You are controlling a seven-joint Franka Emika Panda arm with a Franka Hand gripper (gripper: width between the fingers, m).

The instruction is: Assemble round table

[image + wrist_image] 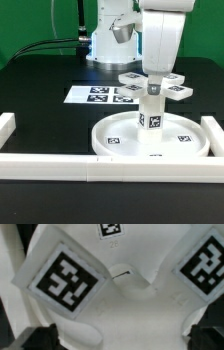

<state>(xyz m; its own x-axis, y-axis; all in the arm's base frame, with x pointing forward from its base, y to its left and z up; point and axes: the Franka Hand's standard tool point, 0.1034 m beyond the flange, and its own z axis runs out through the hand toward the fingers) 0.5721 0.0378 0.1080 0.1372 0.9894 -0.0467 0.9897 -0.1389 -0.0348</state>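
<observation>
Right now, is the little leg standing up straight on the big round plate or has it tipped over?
Standing up. In the exterior view the leg rises straight from the middle of the round disc, with the cross-shaped foot piece on top.

From the exterior view the claw's grey lower end can be made out below my own arm. My arm hides the middle of the cross-shaped foot piece (172, 90) and the top of the leg (151, 112). In the wrist view the foot piece (120, 291) fills the picture, its right arm cut off at the edge; my fingertips (45, 339) are dark blurs, and the markers are clear.
</observation>
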